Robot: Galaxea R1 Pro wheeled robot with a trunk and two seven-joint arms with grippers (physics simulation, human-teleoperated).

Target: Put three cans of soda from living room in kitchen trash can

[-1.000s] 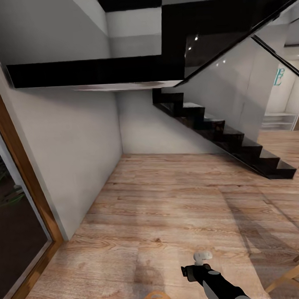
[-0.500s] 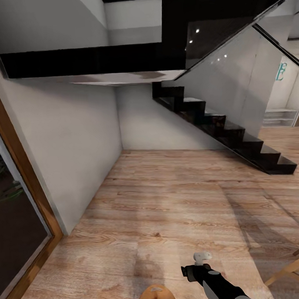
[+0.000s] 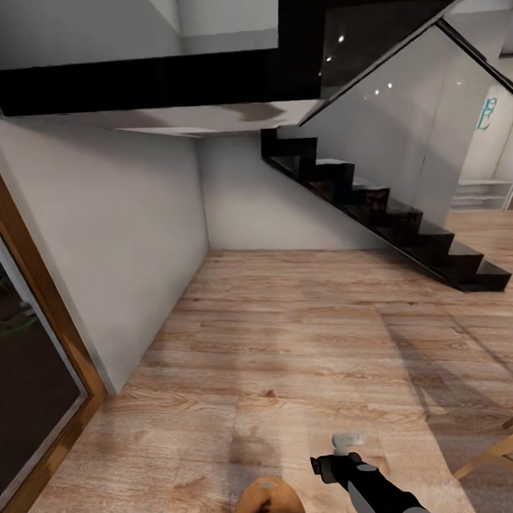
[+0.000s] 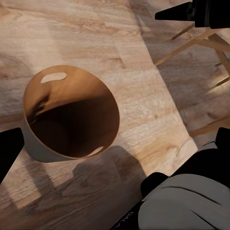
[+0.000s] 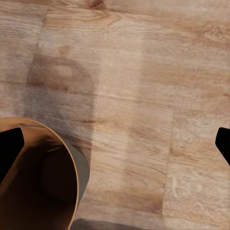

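The robot is bending down in place here, facing a bare corner under a black staircase (image 3: 374, 206), white wall (image 3: 136, 239) to one side and light wood floor (image 3: 290, 337) stretching ahead. The trash can (image 4: 72, 115) stands upright on the floor, its brown inside open to the left wrist camera, an oval handle slot catching light near the rim; from the head it peeks in just beside the right gripper (image 3: 347, 441), toward the robot's middle. The left gripper (image 4: 112, 81) reads as spread wide, its dark tips far apart either side of the bin, and the floor bears the bin. The right gripper's tips also stand well apart, holding nothing. No soda cans in sight, and none visible inside the bin. My call: the step is bending down toward the bin. Keep the arms steady and swing clear of the wooden chair legs (image 4: 191, 43) near the right hand.
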